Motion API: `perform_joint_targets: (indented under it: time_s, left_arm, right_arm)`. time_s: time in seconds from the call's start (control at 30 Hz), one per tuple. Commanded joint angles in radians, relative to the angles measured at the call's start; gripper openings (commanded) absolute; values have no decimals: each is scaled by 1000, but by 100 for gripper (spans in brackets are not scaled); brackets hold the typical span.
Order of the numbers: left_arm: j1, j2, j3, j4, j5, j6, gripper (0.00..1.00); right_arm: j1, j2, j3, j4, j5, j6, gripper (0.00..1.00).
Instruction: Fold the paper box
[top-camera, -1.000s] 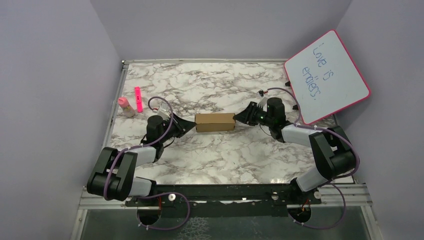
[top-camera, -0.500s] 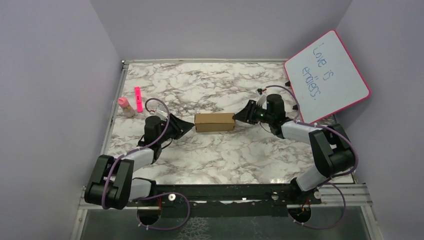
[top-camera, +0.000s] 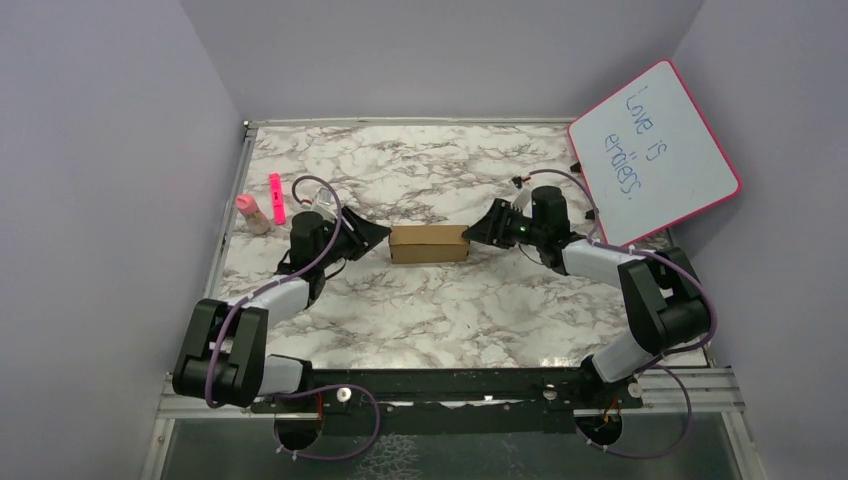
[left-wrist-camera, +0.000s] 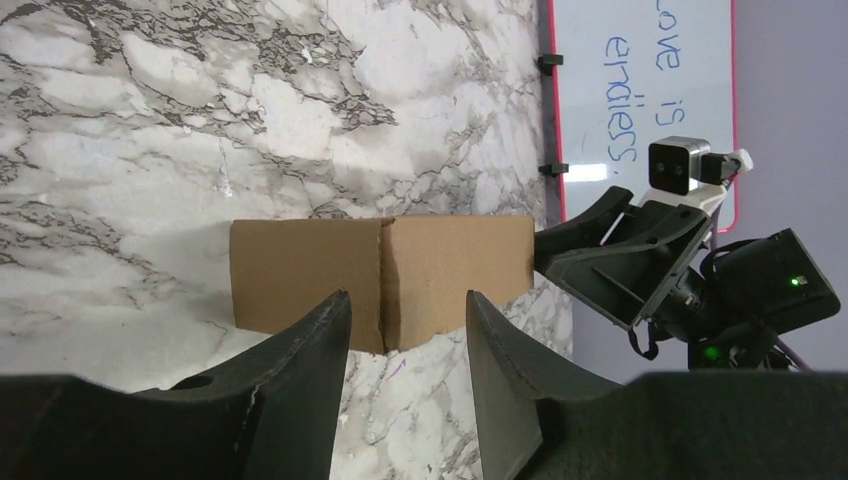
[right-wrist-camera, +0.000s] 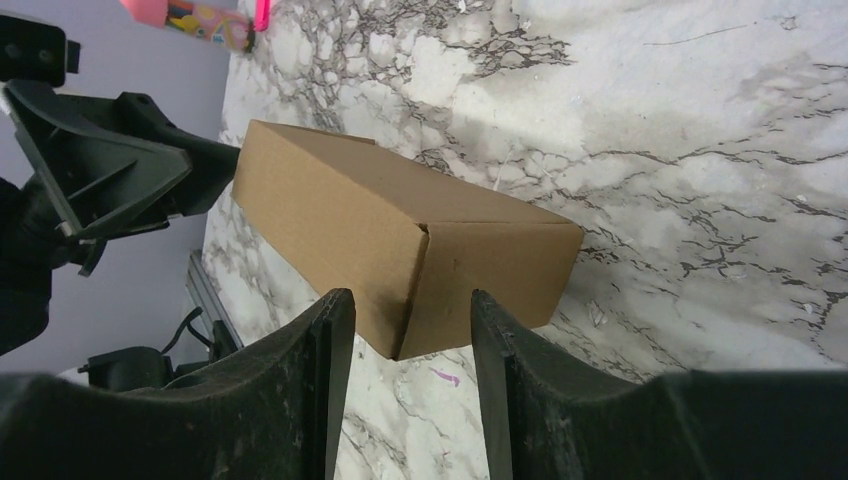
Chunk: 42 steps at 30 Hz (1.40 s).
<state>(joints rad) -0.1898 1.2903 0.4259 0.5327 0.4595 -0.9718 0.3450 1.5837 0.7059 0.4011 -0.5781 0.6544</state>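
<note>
The paper box (top-camera: 429, 243) is a closed brown carton lying on the marble table, mid-scene. It shows in the left wrist view (left-wrist-camera: 380, 265) and in the right wrist view (right-wrist-camera: 400, 250). My left gripper (top-camera: 377, 236) is open and empty, its tips just off the box's left end, a little apart from it. My right gripper (top-camera: 477, 230) is open and empty, its tips just off the box's right end. In each wrist view the box lies beyond the fingertips, not between them.
A pink-framed whiteboard (top-camera: 655, 152) leans at the back right. A pink marker (top-camera: 277, 197) and a small pink-capped bottle (top-camera: 251, 213) lie at the left edge of the table (top-camera: 420, 300). Purple walls enclose the table on three sides.
The left arm has moved only a little, its gripper shifting slightly toward the back beside the box's left end. The right gripper and the box have barely moved.
</note>
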Motion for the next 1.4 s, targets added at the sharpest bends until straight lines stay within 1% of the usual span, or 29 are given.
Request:
perform_joint_targets:
  time_s: [0.0,0.13,0.2,0.23,0.3,0.43,0.57,0.7,0.83,0.9,0.97,1.07,1.2,1.3,1.37]
  left_arm:
    - [1,83,58,-4,23,48,48]
    - [-8,125,60,-2,32,62,46]
    - [-8,134,53,0,27,69,42]
    - [-10,135,48,0,23,72,40]
    - [-10,141,34,2,13,74,31]
    - [-13,157,-1,11,10,74,18]
    - [-21,165,-43,20,-5,72,12]
    - [-20,142,-95,20,-59,70,7]
    - [-20,121,-115,18,-90,74,7]
    - [-21,111,-107,18,-84,67,10]
    - [-20,90,-90,18,-56,60,18]
    - [-19,40,-44,-8,-20,65,30]
    - [-20,-35,57,-152,-39,141,41]
    - [-20,-104,140,-299,-79,237,52]
    - [-19,-152,188,-371,-102,308,58]
  right_arm:
    - [0,-4,31,1,-37,2,52]
    - [0,17,12,20,-44,4,51]
    - [0,29,-2,29,-44,2,49]
    - [0,39,-11,33,-43,1,48]
    - [0,50,-28,42,-40,-1,44]
    - [0,68,-62,60,-37,-8,40]
    - [0,78,-83,57,-25,-24,37]
    - [0,64,-85,38,-15,-50,35]
    - [0,31,-64,4,-1,-75,35]
    - [0,10,-44,-14,1,-91,35]
    - [0,-16,-27,-24,3,-106,37]
    - [0,-51,2,-44,-3,-138,44]
    - [0,-89,51,-98,-2,-197,56]
    - [1,-110,92,-147,-12,-250,64]
    - [0,-118,113,-168,-34,-293,70]
